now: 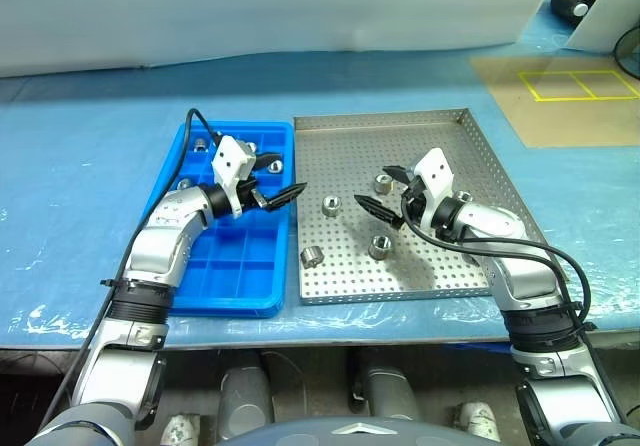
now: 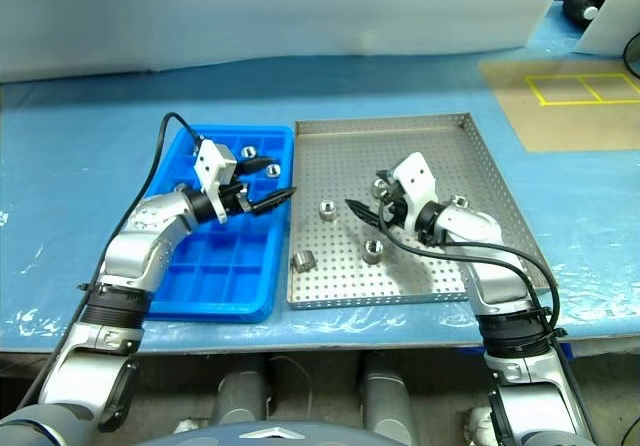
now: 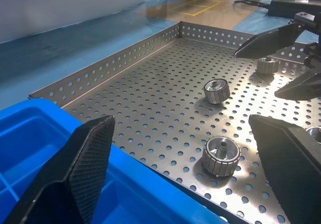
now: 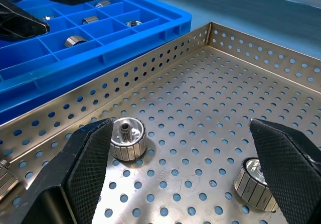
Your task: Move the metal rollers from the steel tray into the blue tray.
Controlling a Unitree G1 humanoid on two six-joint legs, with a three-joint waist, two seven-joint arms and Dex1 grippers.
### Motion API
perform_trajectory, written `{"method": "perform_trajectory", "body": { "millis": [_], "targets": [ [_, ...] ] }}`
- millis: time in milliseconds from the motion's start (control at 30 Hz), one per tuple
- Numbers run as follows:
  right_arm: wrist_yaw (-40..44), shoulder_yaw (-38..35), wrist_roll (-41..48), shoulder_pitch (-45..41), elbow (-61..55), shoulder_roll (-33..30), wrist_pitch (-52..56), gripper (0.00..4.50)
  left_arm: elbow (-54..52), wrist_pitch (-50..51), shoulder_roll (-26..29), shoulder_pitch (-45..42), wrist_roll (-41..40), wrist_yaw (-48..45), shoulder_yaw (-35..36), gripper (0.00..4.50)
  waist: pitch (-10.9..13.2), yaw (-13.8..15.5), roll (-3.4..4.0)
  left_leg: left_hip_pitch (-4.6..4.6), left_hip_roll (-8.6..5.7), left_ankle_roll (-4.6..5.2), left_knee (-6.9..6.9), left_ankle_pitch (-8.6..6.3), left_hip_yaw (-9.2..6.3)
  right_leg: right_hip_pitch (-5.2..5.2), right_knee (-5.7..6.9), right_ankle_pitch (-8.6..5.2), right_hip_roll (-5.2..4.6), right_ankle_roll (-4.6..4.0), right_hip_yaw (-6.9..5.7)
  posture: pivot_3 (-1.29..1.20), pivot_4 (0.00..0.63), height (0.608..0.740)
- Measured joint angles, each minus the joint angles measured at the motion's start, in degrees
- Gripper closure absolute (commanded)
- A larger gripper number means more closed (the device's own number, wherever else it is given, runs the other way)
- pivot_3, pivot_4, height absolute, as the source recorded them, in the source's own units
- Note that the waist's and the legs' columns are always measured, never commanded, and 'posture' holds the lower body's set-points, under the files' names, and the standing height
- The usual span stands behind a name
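The steel tray (image 1: 440, 131) holds several metal rollers, among them one near its middle (image 1: 332, 205), one lower down (image 1: 380, 246) and one by its left rim (image 1: 311, 257). The blue tray (image 1: 225, 276) lies against its left side with several rollers in its far compartments, such as one (image 1: 250, 148). My left gripper (image 1: 283, 180) hangs open over the blue tray's right edge, pointing toward the steel tray, nothing in it. Over the steel tray's middle, my right gripper (image 1: 371, 186) is open and empty, with a roller (image 4: 128, 138) near one finger and another roller (image 4: 253, 179) near the other.
Both trays sit on a blue-covered table (image 1: 80, 166) near its front edge. A brown mat with yellow tape marks (image 1: 560, 91) lies at the far right. A white wall or sheet (image 1: 250, 6) closes off the back.
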Motion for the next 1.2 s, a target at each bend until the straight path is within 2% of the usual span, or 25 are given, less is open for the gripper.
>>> {"method": "perform_trajectory", "body": {
  "millis": [667, 900, 1033, 1200],
  "targets": [
    [0.2, 0.0, -0.2, -0.2, 0.1, -0.3, 0.0, 0.03, 0.2, 0.3, 0.0, -0.4, -0.1, -0.5, 0.0, 0.00, 0.0, 0.0, 0.00, -0.01, 0.00, 0.00, -0.01, 0.00, 0.00, 0.00, -0.02, 0.00, 0.00, 0.00, -0.01, -0.13, 0.150, 0.740],
    [2.0, -0.9, -0.1, -0.8, 0.2, -3.6, 0.0, 0.03, 1.2, 0.3, 2.0, -10.0, -0.2, -12.6, -4.9, 0.00, 0.0, 0.0, 0.00, -0.02, -0.02, 0.01, -0.01, 0.00, 0.00, 0.01, -0.05, 0.00, -0.01, 0.00, 0.02, -0.17, 0.150, 0.740],
    [4.5, -1.8, 3.2, 1.3, -3.3, -5.6, 2.8, 0.03, 5.1, -1.5, 2.4, -15.6, 0.4, -22.1, -9.5, 0.00, 0.0, -0.1, 0.00, -0.03, -0.02, 0.02, -0.09, 0.00, 0.01, 0.00, -0.13, 0.00, 0.01, -0.01, 0.01, -0.23, 0.150, 0.740],
    [13.2, -3.7, 9.9, 7.8, -12.7, -15.2, 7.4, 0.03, 16.4, -8.0, 2.5, -22.5, 4.3, -32.5, -14.1, 0.00, 0.0, -0.3, 0.04, 0.16, -0.04, 0.25, -0.08, -0.14, 0.11, 0.34, -0.47, 0.01, 0.00, 0.00, 0.06, -0.31, 0.150, 0.740]
  ]
}}
